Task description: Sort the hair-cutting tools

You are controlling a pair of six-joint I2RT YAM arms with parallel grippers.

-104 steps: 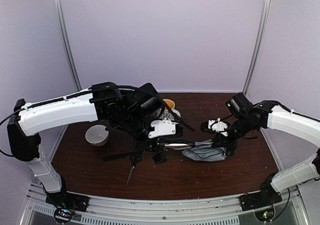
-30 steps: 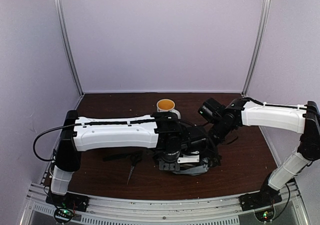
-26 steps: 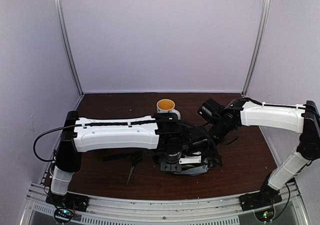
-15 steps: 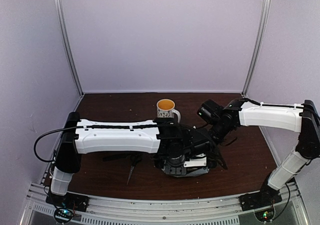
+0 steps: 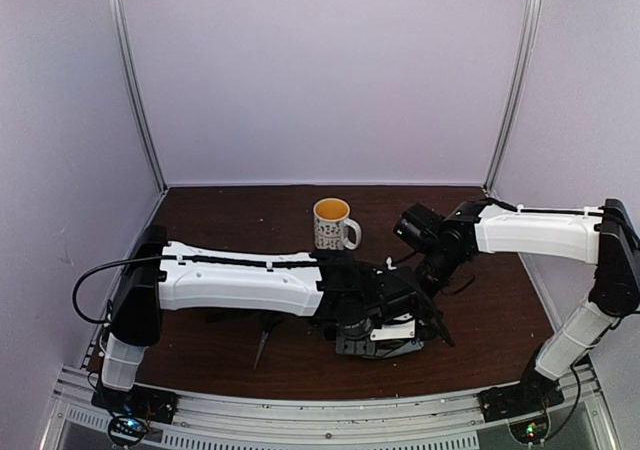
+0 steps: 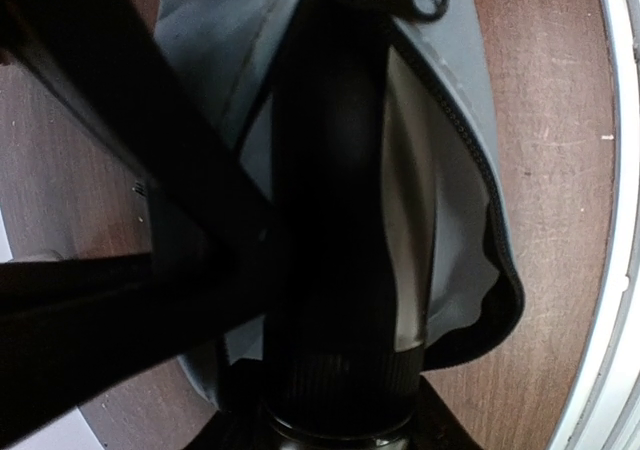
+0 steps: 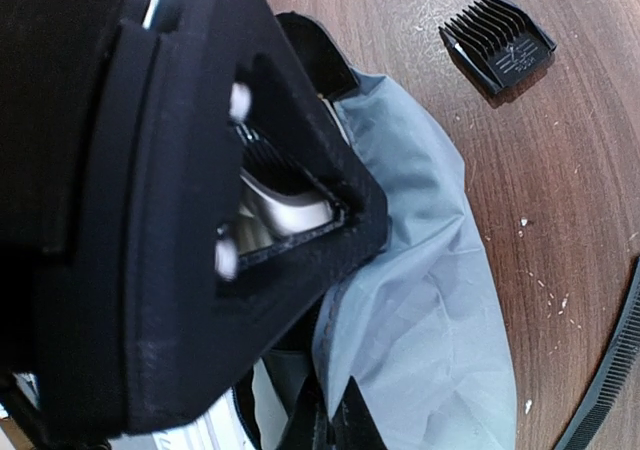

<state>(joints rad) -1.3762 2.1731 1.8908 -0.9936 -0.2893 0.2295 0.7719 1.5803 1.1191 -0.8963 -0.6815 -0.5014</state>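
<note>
Silvery-black clipper [image 6: 340, 220] going into the grey pouch [image 6: 455, 170]

Holds it at middling width in the left tool [image 5: 385, 334], now stretched across to the pouch at the near right of the bench [image 5: 480, 340] instead of back by the mug [image 5: 333, 223]. Keeps the right tool [image 7: 360, 225] pressed fully narrow at the pouch rim; cannot tell whether cloth is pinched. Leaves the scissors [image 5: 262, 345] unmoved at left.

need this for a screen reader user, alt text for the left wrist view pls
A silvery-black elongated tool pokes into the open mouth of a grey zip pouch lying on a brown table; dark blurred robot parts block the left side.
</note>
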